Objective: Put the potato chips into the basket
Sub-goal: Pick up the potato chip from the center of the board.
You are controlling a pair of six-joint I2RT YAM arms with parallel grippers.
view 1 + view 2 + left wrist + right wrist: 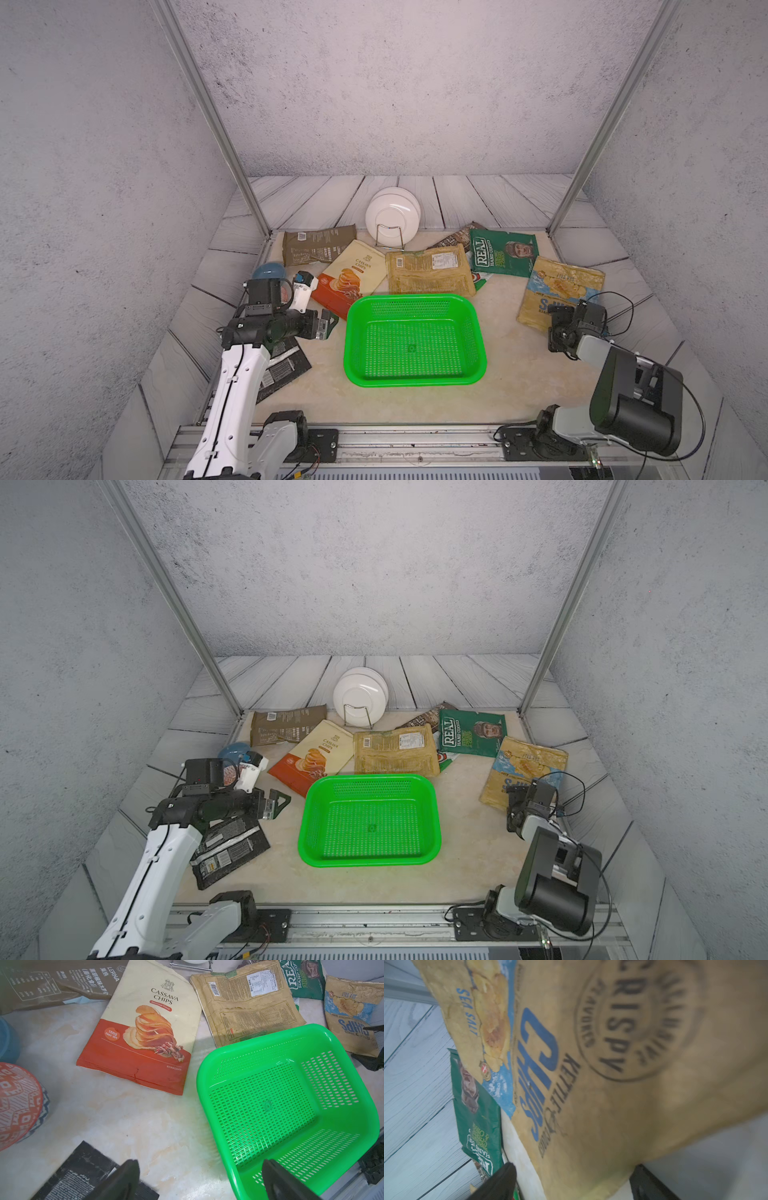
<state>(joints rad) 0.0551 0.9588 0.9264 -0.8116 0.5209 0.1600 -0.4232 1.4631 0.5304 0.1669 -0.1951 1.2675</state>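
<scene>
- Table (519,374): the marbled top carries everything. The chip bags lie flat across its far half and left edge, and none is in the basket.
- Basket (411,349): green, mid-table, empty. The cassava bag (353,276) and a tan label-side bag (430,270) lie just beyond its far rim.
- Sea-salt bag (561,286): tan and blue, on the table to the basket's right, apart from it. Its near end is hidden under the right wrist in both top views.
- Right pincer (574,1169): jaws stand wide, with the bag's near edge filling the gap between the fingers. No clamp is visible. I cannot tell whether a finger is under the film.
- Left pincer (200,1163): jaws wide and empty, hovering between the black bag (282,370) and the basket's left wall.
- Judgement, step in hand: first pick, right arm on the sea-salt bag.
- Judgement, next move: close on the bag's edge, lift it clear of the table, carry it left over the rim, release. Thin crinkly film may slip from a shallow bite.
</scene>
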